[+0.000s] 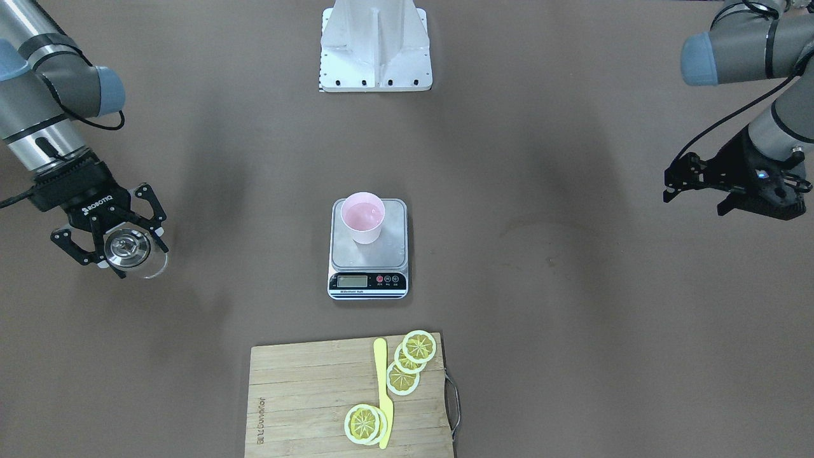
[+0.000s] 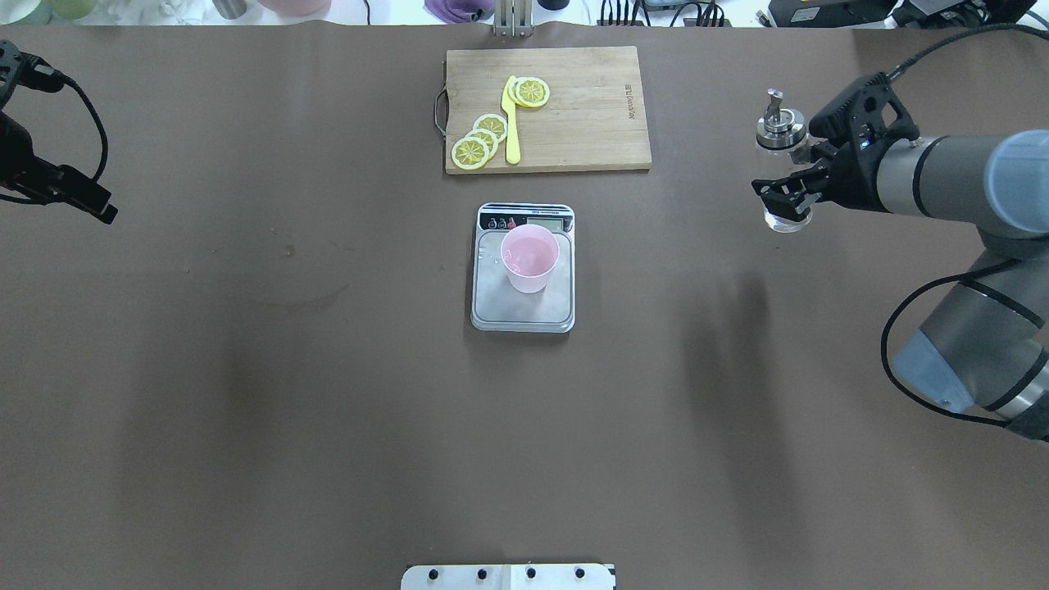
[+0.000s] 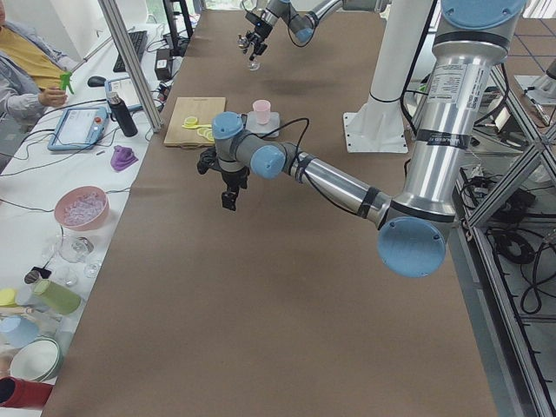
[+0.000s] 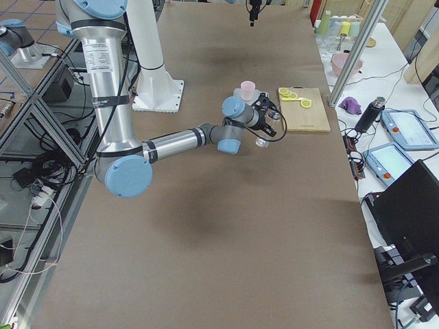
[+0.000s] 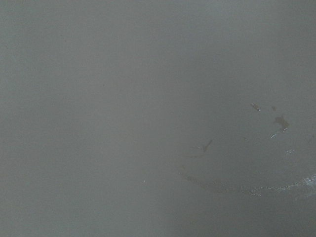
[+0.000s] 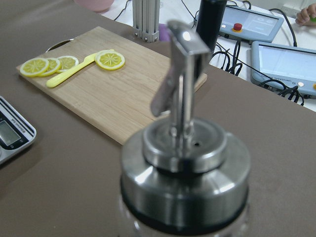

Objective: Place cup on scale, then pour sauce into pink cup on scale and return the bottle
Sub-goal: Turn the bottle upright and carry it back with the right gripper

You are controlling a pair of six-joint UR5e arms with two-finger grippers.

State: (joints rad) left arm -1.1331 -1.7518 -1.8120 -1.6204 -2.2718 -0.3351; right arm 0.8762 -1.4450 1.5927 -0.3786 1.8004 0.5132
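The pale pink cup (image 1: 362,216) stands upright on the steel platform of the scale (image 1: 388,245) at the table's middle; both also show in the overhead view, the cup (image 2: 530,258) on the scale (image 2: 496,303). My right gripper (image 1: 130,251) is shut on the clear glass bottle (image 2: 777,127), which it holds in the air above the table far to the scale's right. Its chrome cap (image 6: 182,168) fills the right wrist view. My left gripper (image 1: 693,197) is open and empty, high at the far left edge. The left wrist view shows only bare table.
A wooden cutting board (image 2: 590,115) with lemon slices (image 2: 479,139) and a yellow knife (image 2: 511,123) lies just beyond the scale. The white robot base (image 1: 375,48) stands on the near side. Tablets and cables lie past the table's far edge (image 6: 286,54).
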